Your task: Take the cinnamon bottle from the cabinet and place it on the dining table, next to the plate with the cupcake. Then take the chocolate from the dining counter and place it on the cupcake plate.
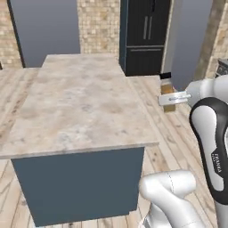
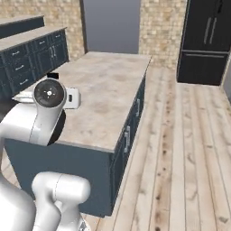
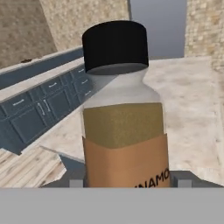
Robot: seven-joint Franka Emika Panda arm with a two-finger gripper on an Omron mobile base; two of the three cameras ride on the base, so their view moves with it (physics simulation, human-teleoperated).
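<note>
Cinnamon bottle sits upright in my gripper, jaws closed on its lower body w/ black cap up. I'm holding it in the air beside the marble-top island, above the wood floor. Black fridge stands beyond.

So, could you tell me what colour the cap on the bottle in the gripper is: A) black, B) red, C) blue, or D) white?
A: in the hand view the cinnamon bottle sits upright between the gripper's fingers, with a black cap above a clear neck, tan powder and a brown label.
</note>
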